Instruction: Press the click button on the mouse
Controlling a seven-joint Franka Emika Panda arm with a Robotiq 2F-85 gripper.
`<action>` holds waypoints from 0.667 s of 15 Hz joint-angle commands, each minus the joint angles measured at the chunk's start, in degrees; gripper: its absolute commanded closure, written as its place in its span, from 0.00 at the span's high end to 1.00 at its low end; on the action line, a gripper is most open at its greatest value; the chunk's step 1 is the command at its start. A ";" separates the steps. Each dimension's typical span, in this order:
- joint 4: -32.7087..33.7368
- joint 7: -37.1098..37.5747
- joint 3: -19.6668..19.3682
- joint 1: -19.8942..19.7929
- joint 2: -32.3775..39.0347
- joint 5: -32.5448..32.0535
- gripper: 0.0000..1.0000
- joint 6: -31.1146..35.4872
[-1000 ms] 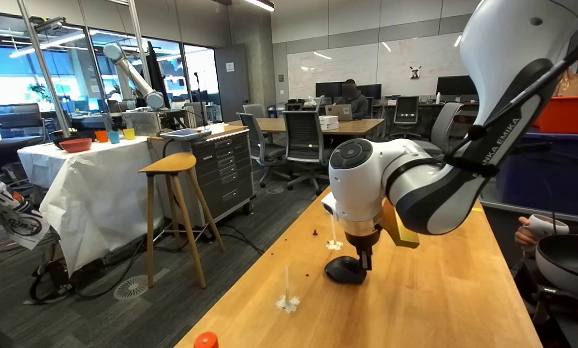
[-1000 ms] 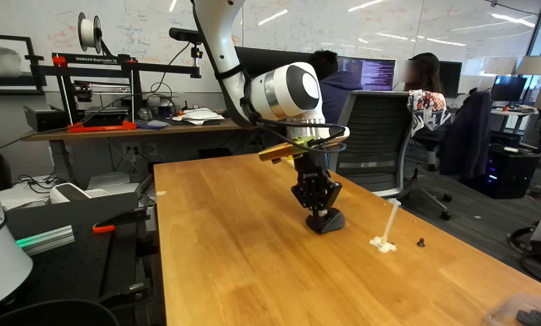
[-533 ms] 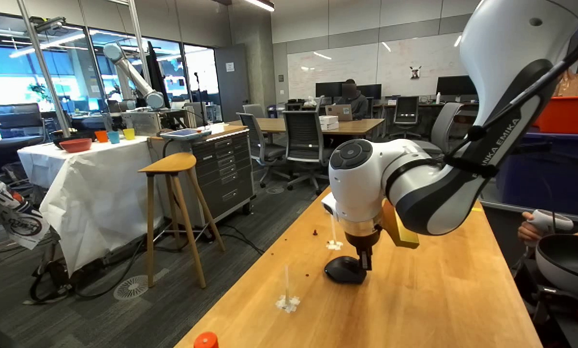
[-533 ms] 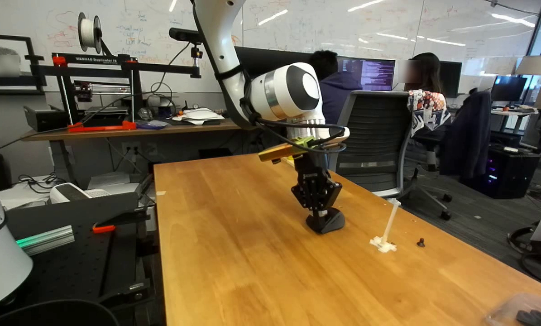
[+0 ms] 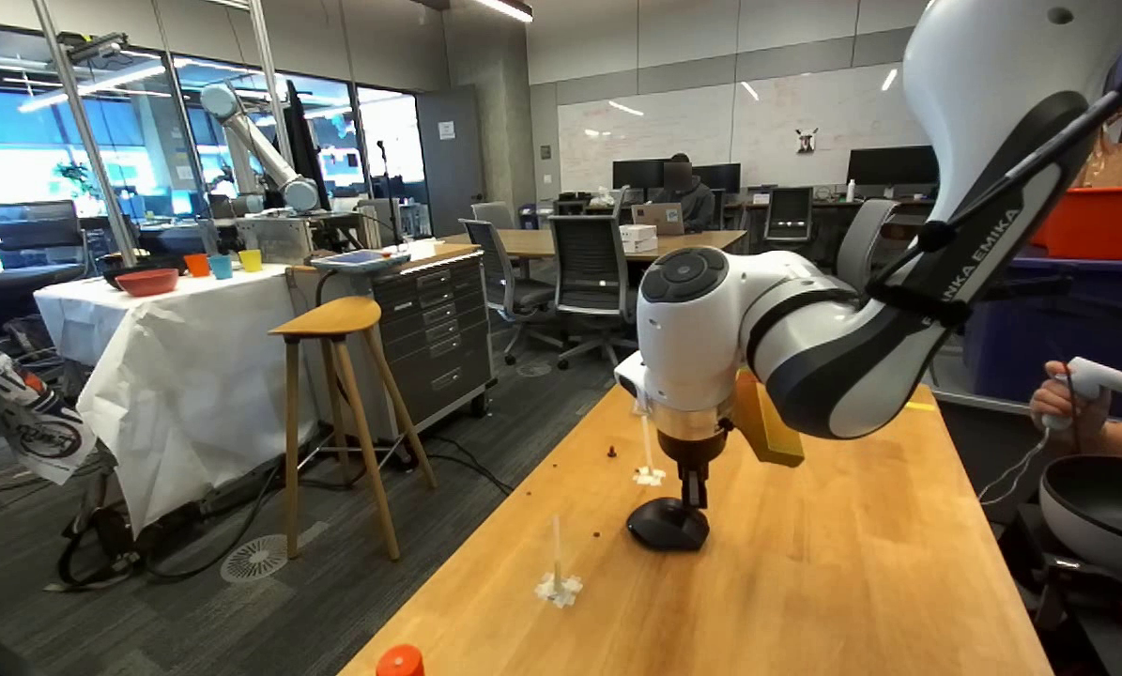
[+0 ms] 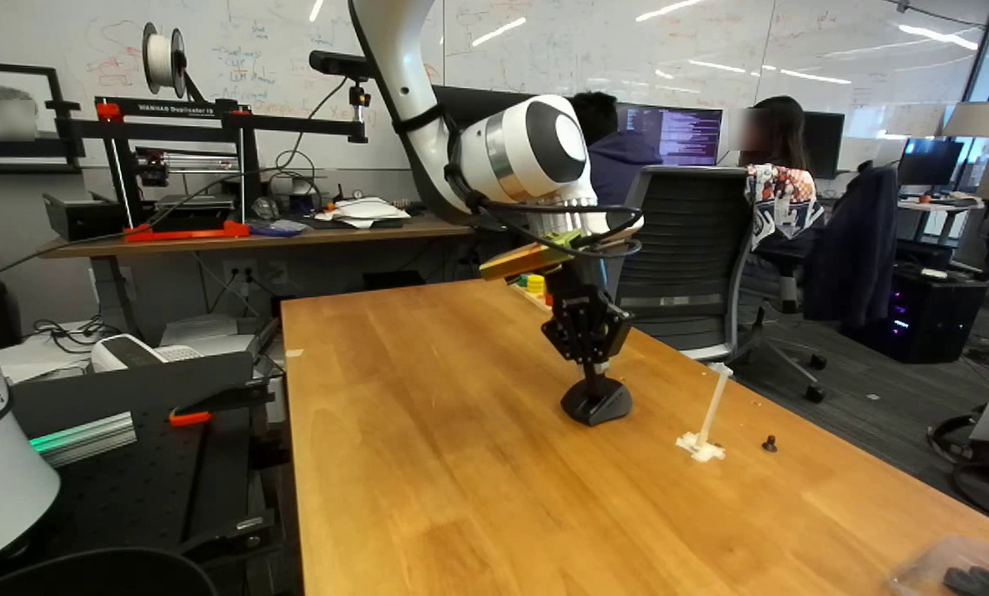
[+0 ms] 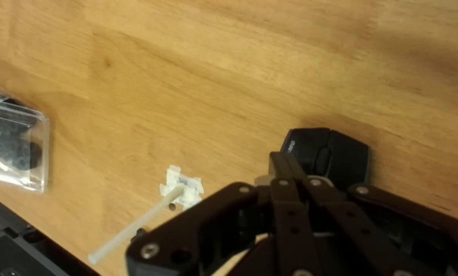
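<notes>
The black, rounded mouse [image 5: 662,528] lies on the wooden table. It also shows in an exterior view [image 6: 614,407] and in the wrist view [image 7: 349,159], where its scroll wheel and two front buttons show. My gripper [image 5: 695,503] points down at the mouse, with its tips at the mouse's upper edge. In an exterior view the gripper [image 6: 597,391] overlaps the mouse's top. In the wrist view the gripper [image 7: 283,155] has its fingers together, with nothing between them, over the mouse's side. The fingers hide the rear of the mouse there. I cannot tell whether the tips touch it.
White sticks are taped upright to the table [image 5: 786,582]; one [image 6: 713,406] stands near the mouse. A dark screw [image 6: 769,444] lies beyond it. A clear container [image 7: 41,153] with dark bits sits farther off. An orange cap [image 5: 401,661] is at the front edge.
My gripper has risen and moved from beside the mouse to over its edge, tilting slightly. The mouse has shifted very slightly. The hand with the white controller has risen.
</notes>
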 commanded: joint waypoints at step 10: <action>-8.82 -4.32 2.91 -1.49 -18.07 -3.26 0.00 0.67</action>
